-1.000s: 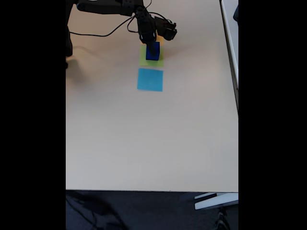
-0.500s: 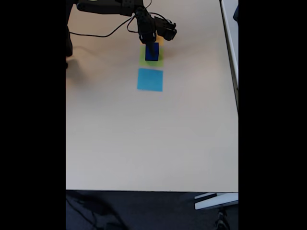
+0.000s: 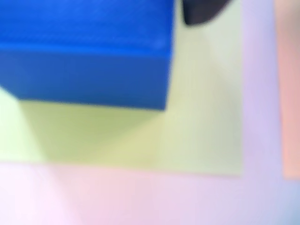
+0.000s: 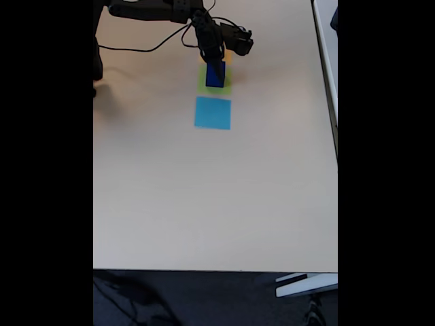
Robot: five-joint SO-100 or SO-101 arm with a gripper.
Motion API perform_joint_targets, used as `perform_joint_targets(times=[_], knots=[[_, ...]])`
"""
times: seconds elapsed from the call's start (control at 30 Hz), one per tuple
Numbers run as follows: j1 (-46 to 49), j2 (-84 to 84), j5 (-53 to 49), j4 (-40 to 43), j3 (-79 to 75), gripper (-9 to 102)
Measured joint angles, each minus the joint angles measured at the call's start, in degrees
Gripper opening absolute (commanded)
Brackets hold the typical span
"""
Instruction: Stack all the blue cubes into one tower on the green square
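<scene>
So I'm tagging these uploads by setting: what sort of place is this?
Probably an office or lab desk: a plain pale table, coloured paper squares such as the green square, and dark floor beyond the table's edge.

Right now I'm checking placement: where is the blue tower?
In the fixed view the tower stands on the green square near the table's far edge, just beyond the light-blue square, directly under the gripper.

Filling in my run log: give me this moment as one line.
arm: over green square | gripper: at top of blue tower, jaw state unclear | tower: on green square | light-blue square: bare
</scene>
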Motion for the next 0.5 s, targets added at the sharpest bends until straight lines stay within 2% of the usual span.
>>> perform_joint_targets(times=[0.2, 0.5], knots=[[0.70, 1.49, -0.26, 0.00, -10.99, 34], [-4.04, 0.09, 8.00, 0.09, -23.64, 33]])
